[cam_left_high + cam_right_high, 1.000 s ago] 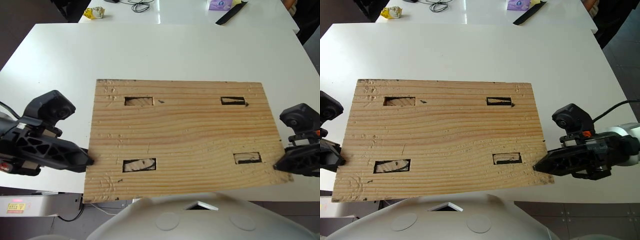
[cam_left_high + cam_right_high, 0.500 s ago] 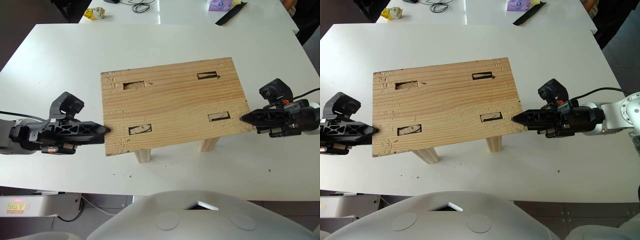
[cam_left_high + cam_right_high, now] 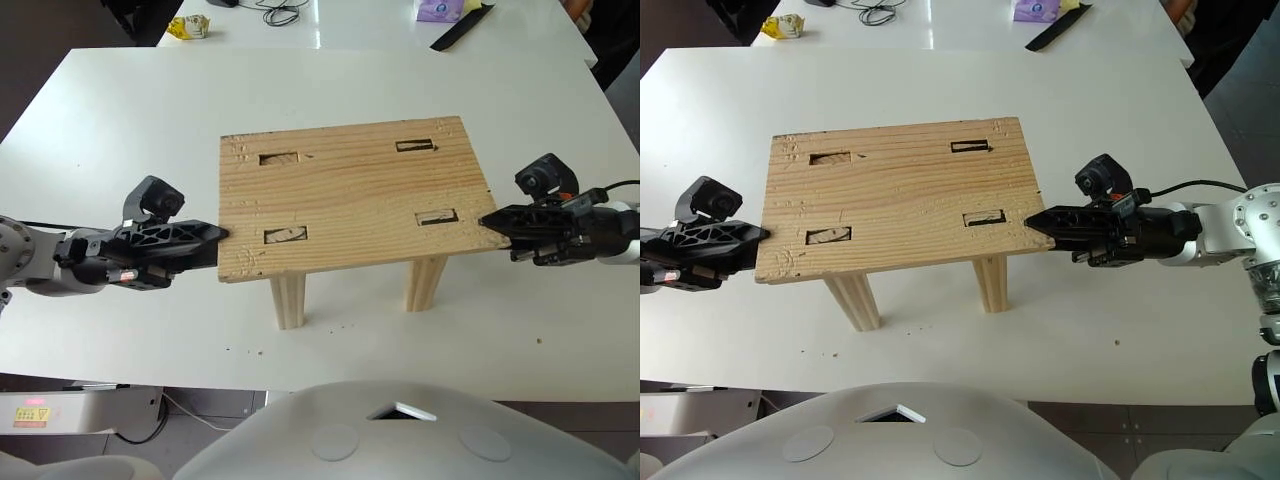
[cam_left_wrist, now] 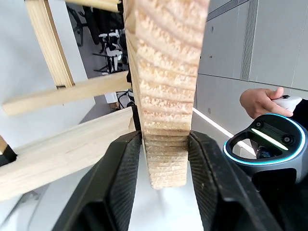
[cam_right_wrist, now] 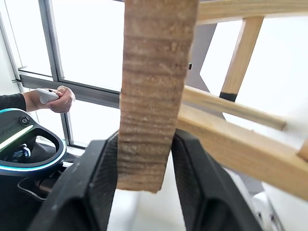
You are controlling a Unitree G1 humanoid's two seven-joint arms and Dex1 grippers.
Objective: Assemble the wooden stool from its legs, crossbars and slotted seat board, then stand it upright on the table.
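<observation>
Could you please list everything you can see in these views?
Slotted wooden seat board: one, pale pine, atop the legs, mid-table.
Wooden legs: two visible, pale, under its near edge.
Wooden crossbars: at least two, pale, beneath the board.
White table: one, white, beneath the legs.
Crumpled yellow packet: one, yellow, far behind, left.
Purple packet: one, purple, far behind, right.
Black cable: one, black, far behind, centre.
Left claw: one, black, shut on the board's left edge.
Right claw: one, black, shut on the board's right edge.

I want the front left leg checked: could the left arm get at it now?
Likely not yet: the left gripper is shut on the seat board. Once freed, the leg stands close by, unobstructed.
</observation>
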